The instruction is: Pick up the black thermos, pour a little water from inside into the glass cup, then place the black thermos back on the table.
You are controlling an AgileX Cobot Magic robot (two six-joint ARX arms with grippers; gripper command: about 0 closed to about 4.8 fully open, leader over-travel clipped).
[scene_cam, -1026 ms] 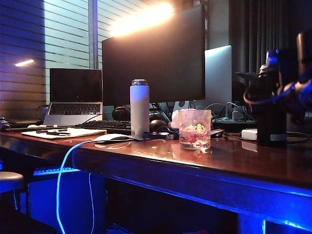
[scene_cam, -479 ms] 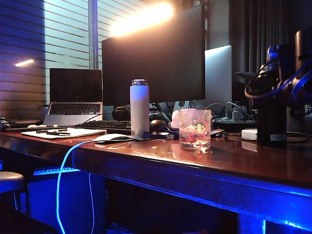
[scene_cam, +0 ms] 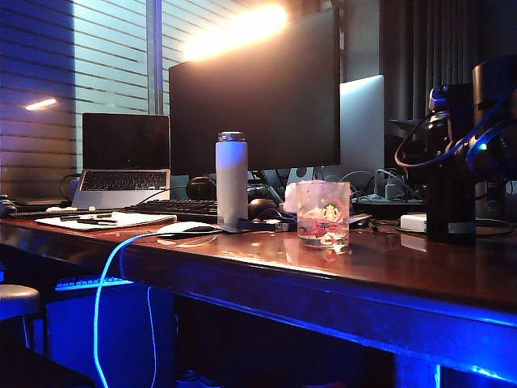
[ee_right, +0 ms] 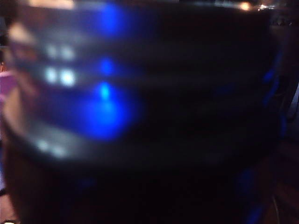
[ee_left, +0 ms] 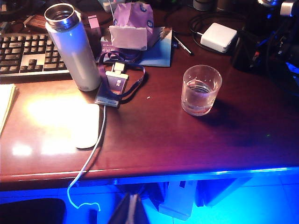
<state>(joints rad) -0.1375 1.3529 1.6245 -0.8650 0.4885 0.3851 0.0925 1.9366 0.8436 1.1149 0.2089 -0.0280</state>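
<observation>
The black thermos [scene_cam: 450,202] stands upright at the right end of the table [scene_cam: 242,250]. Its dark, blurred body [ee_right: 149,116] fills the right wrist view. My right gripper [scene_cam: 456,133] is up against the thermos's upper part, jaws wide and hidden from its own camera. The thermos rests on the wood. The glass cup [scene_cam: 323,213] [ee_left: 201,89] stands left of the thermos with a little water in it. My left gripper [ee_left: 133,210] hangs off the table's front edge [ee_left: 154,172], fingers pressed together and empty; it is out of the exterior view.
A white bottle with a silver cap [scene_cam: 231,179] [ee_left: 74,51] stands left of the cup. A white mouse [ee_left: 87,125], a lanyard badge [ee_left: 114,86], a keyboard [ee_left: 28,53] and a white charger [ee_left: 217,37] lie around. A monitor [scene_cam: 254,97] and a laptop [scene_cam: 125,162] stand behind.
My right arm has shifted left in the exterior view, closing in on the thermos's upper part. The thermos, the cup and the left arm have stayed put.
</observation>
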